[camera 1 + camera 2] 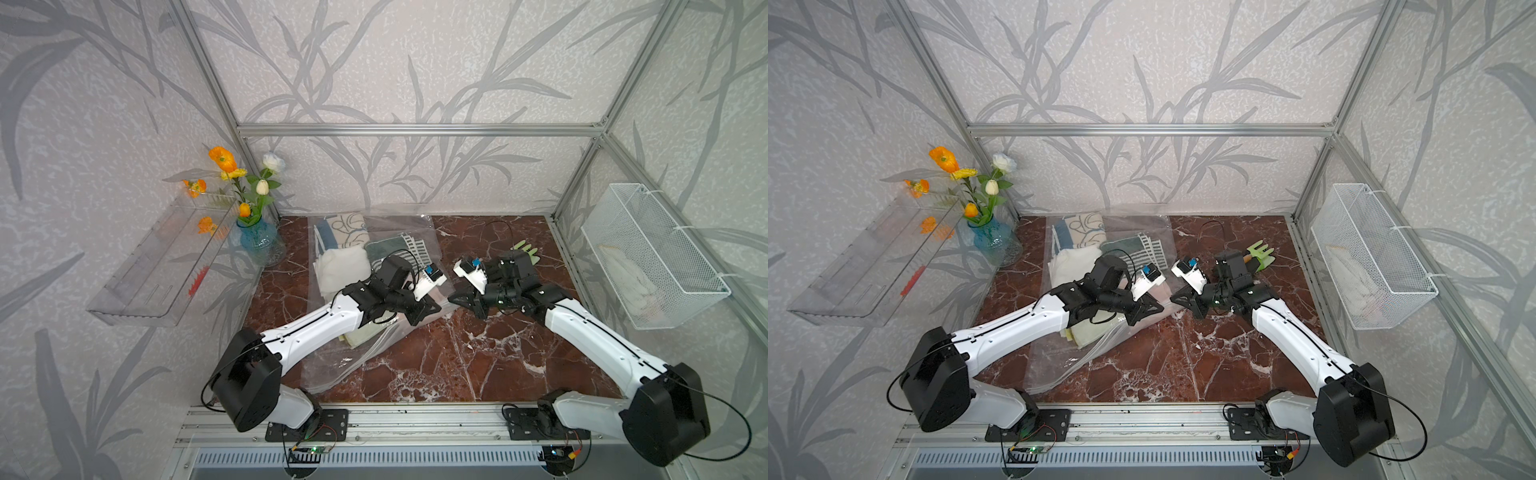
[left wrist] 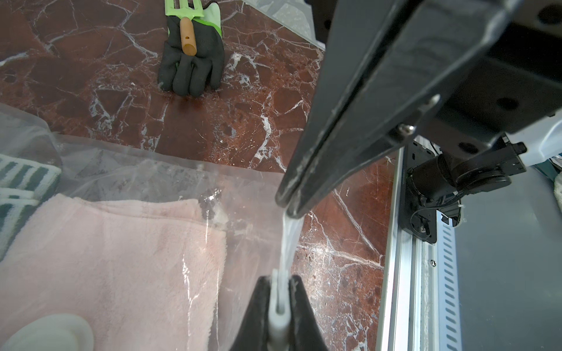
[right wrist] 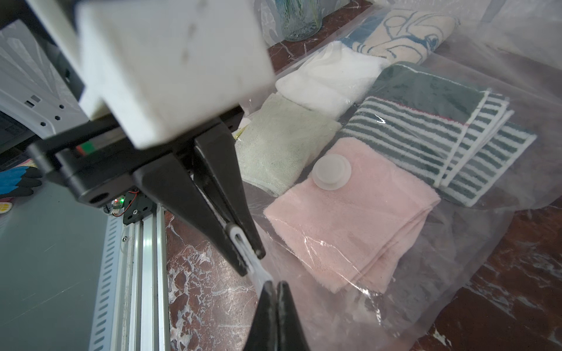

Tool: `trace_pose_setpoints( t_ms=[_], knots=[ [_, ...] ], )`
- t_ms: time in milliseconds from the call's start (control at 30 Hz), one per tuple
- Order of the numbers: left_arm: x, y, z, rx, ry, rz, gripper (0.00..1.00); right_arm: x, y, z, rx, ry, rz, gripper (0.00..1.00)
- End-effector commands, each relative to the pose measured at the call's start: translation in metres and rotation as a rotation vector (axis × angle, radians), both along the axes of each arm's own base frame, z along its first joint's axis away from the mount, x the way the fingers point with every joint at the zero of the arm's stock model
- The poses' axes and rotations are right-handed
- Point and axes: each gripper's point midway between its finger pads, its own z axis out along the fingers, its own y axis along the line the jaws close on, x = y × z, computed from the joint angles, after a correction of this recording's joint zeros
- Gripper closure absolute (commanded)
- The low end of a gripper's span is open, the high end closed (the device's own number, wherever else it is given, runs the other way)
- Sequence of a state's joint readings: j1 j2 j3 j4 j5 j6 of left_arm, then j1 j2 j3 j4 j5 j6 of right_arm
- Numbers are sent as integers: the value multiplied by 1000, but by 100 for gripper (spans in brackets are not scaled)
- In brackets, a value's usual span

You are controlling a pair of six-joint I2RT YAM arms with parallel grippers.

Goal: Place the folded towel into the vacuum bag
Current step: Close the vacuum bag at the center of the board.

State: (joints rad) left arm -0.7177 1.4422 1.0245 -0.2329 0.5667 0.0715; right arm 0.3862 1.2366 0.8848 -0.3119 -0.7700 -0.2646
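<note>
The clear vacuum bag (image 1: 340,365) (image 3: 486,249) lies on the marble table with several folded towels inside. A pink folded towel (image 3: 349,231) (image 2: 106,258) lies inside it under the white round valve (image 3: 331,171). My left gripper (image 2: 281,291) (image 1: 436,307) is shut on a white slider clip (image 2: 278,322) that straddles the bag's zip-seal strip (image 2: 289,243). My right gripper (image 3: 275,285) (image 1: 451,298) is shut on the same strip, a short way along it, tip to tip with the left one. Both top views show the two grippers meeting at the bag's right edge (image 1: 1167,305).
A black and green glove (image 2: 191,57) with a green garden fork on it lies behind the right arm. A blue vase of flowers (image 1: 259,241) stands at the back left. A white wire basket (image 1: 652,257) hangs on the right wall, a clear shelf (image 1: 162,266) on the left.
</note>
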Motion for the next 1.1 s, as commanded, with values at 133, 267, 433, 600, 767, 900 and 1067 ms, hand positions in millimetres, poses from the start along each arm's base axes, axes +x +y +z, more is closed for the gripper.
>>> trace_pose_setpoints(
  t_ms=[133, 267, 433, 600, 767, 900, 1067],
  knots=[
    [-11, 41, -34, 197, 73, 84, 98, 19, -22, 10, -1, -45, -124, 100],
    [-8, 31, -24, 149, 67, 69, 98, 9, -10, 11, 56, -15, -47, 100],
    [-1, 13, -3, 49, 51, 54, 99, -11, 4, 3, 70, -3, 33, 61],
    [-4, 8, 3, 14, 51, 30, 99, 0, 3, -11, 17, -3, 22, 55],
    [-6, 6, 4, 4, 57, 19, 99, 9, 13, -8, 12, -15, 48, 56],
    [1, 4, 5, -2, 49, 48, 96, -3, 27, 1, 58, -6, 135, 76],
    [2, 14, 5, 22, 66, 117, 52, -4, 22, 1, 41, 1, 112, 100]
  ],
)
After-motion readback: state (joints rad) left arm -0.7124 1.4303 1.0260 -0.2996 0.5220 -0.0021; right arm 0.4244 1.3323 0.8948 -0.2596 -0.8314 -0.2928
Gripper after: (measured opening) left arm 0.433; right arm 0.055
